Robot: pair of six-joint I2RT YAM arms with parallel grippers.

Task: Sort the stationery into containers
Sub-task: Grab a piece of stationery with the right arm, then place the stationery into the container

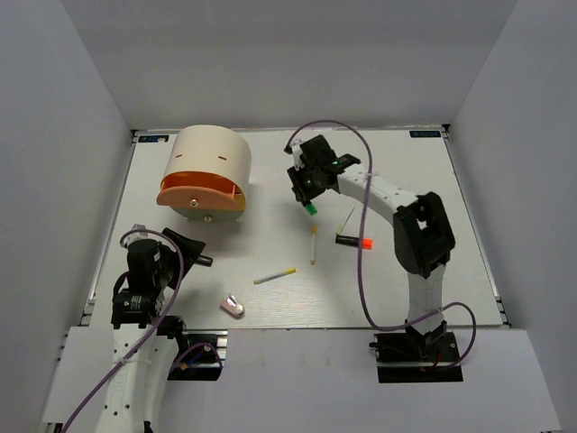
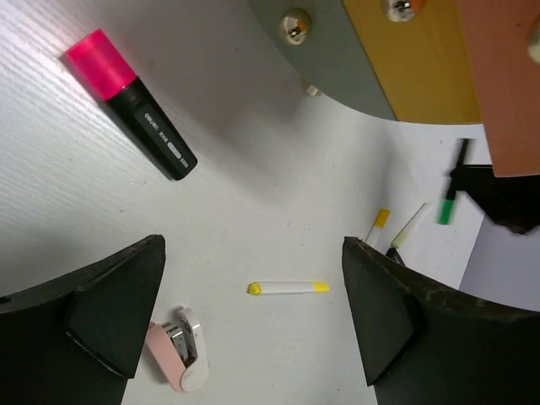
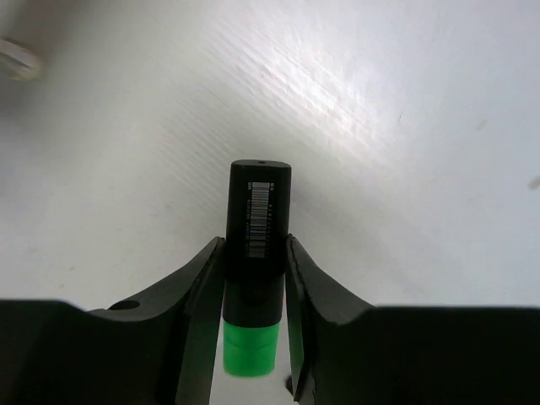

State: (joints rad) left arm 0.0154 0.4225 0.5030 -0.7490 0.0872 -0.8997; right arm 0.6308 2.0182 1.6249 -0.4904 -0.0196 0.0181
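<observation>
Gripping green-capped marker (image 3: 257,245) lengthwise between right fingers (image 3: 190,312), cap wristward, left fingers (image 2: 110,312) open

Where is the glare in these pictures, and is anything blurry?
Right wrist view: a bright sheen on the table above the sharply focused green-capped marker. Left wrist view: the knobs on the container look soft. Top view: even light, faint shadows.

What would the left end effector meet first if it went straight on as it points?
Probably the table, at or beside the white-and-yellow pen centred ahead of the open left end effector; depth is unclear.
</observation>
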